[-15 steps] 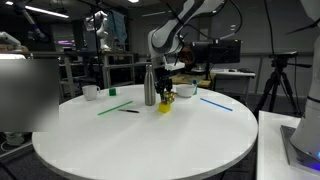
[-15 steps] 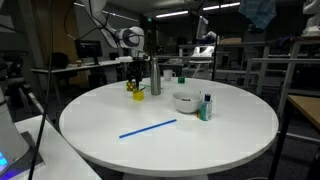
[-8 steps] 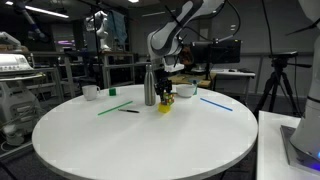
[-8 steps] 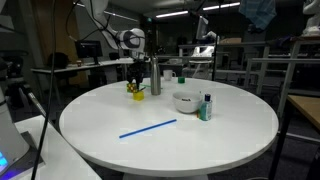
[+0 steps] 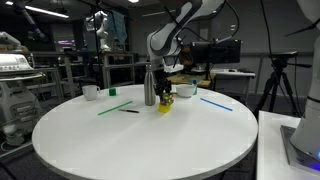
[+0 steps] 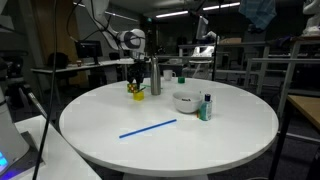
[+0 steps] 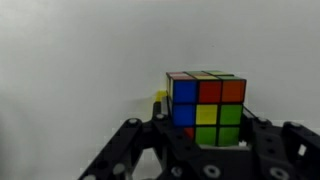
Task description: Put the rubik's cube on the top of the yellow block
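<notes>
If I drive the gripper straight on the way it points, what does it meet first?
The yellow block, beneath the rubik's cube held between the fingers; a sliver of the block shows just behind the cube, depth unclear.

A round white table [image 5: 140, 140] carries everything. In an exterior view, a steel bottle [image 5: 150, 85] stands upright toward the far side, with a yellow block [image 5: 165, 107] just beside it and a white bowl [image 5: 186, 91] near. A green stick [image 5: 113, 107] and a short black pen [image 5: 130, 111] lie flat nearby, a blue stick [image 5: 215, 101] lies apart, and a white cup [image 5: 90, 93] sits toward the rim. In an exterior view, a small dark-capped bottle [image 6: 206, 107] stands just beside the bowl
</notes>
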Motion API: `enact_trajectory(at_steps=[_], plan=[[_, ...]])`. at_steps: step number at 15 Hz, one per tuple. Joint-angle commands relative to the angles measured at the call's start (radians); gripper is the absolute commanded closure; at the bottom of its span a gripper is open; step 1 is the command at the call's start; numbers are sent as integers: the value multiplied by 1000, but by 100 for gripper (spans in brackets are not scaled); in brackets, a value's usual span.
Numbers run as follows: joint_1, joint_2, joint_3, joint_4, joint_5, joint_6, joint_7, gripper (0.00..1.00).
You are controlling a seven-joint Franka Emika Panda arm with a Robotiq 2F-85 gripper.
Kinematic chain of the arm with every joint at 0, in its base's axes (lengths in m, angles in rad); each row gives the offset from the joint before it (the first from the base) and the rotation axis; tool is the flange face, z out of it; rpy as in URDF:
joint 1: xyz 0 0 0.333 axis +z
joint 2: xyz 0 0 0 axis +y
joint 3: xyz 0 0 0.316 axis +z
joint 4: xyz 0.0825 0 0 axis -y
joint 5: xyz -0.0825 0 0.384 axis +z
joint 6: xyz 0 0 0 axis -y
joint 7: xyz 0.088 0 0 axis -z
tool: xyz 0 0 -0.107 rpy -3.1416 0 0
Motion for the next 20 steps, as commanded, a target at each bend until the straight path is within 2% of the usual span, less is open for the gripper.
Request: enact_trajectory(at_steps=[1,15,16,17,19,20], plan=[[-5,32,-4,59,-12,-24,-21,66],[-2,43,-5,72,-32,-21,-42,66],[0,41,-7,70,-36,-18,-40,16],[1,41,-7,68,-39,-16,-39,15],[1,42,-8,66,-43,-15,-39,1],[1,42,-8,63,-44,-15,-38,0]])
